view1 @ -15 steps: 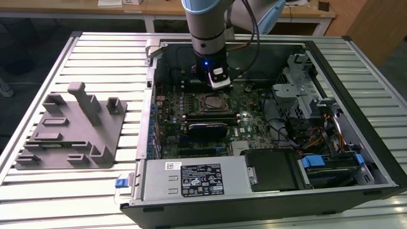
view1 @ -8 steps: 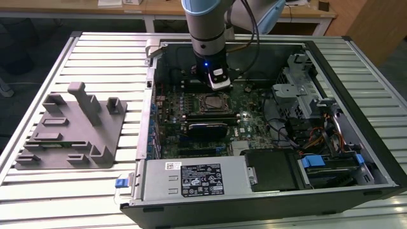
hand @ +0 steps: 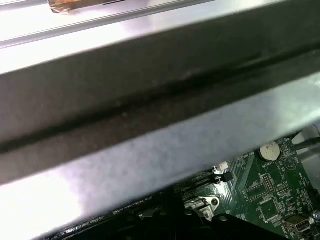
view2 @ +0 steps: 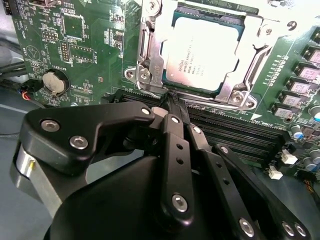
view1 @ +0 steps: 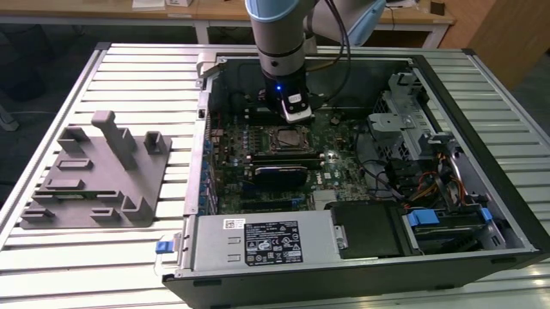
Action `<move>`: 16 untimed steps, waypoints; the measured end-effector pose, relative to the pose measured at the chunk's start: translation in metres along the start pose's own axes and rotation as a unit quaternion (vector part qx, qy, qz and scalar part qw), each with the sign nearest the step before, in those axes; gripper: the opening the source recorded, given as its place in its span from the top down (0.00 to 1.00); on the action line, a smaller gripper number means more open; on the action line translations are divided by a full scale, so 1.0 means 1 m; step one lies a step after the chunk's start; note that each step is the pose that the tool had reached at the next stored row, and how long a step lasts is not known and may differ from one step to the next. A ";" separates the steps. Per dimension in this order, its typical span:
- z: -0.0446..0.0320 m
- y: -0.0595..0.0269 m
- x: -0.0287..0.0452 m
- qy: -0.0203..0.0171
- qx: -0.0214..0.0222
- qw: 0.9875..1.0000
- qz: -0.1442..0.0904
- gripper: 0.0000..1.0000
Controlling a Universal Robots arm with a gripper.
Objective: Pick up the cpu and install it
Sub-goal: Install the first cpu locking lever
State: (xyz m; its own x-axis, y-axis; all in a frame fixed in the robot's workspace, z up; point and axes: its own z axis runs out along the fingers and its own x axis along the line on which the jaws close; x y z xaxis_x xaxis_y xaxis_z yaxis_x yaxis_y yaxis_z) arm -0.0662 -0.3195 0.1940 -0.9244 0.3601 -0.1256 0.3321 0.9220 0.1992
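In the second wrist view the gripper (view2: 175, 100) has its black fingers (view2: 172, 127) pressed together with nothing between them, the tips meeting just above the edge of the socket (view2: 150, 55). The cpu (view2: 202, 52) lies flat inside that metal-framed socket, silver top up, close beyond the fingertips but not touched by them. Dark memory slots (view2: 235, 132) run beside the socket, under the linkages, and a round coin battery (view2: 54, 82) sits on the green motherboard (view2: 85, 45) off to one side.

In the exterior view the gripper (view1: 295, 116) hangs inside the open computer case (view1: 481, 212), just above the socket (view1: 285, 138) with the cpu (view1: 286, 137) in it. The case lies on a slatted metal bench (view1: 129, 270). A grey fixture plate (view1: 94, 177) with upright pegs stands on the bench toward the exterior view's left, well apart from the case.
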 end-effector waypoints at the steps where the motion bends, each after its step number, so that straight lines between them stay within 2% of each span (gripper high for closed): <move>1: 0.0000 -0.0001 0.0000 0.000 0.000 1.000 0.000 0.89; 10: 0.0004 -0.0014 -0.0004 0.000 0.000 1.000 0.000 0.89; 16: 0.0012 -0.0014 -0.0018 0.001 -0.004 1.000 0.001 0.89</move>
State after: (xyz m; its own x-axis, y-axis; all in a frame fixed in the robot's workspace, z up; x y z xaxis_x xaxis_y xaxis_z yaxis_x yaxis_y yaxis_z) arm -0.0648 -0.3212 0.1928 -0.9245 0.3610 -0.1225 0.3320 0.9203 0.2068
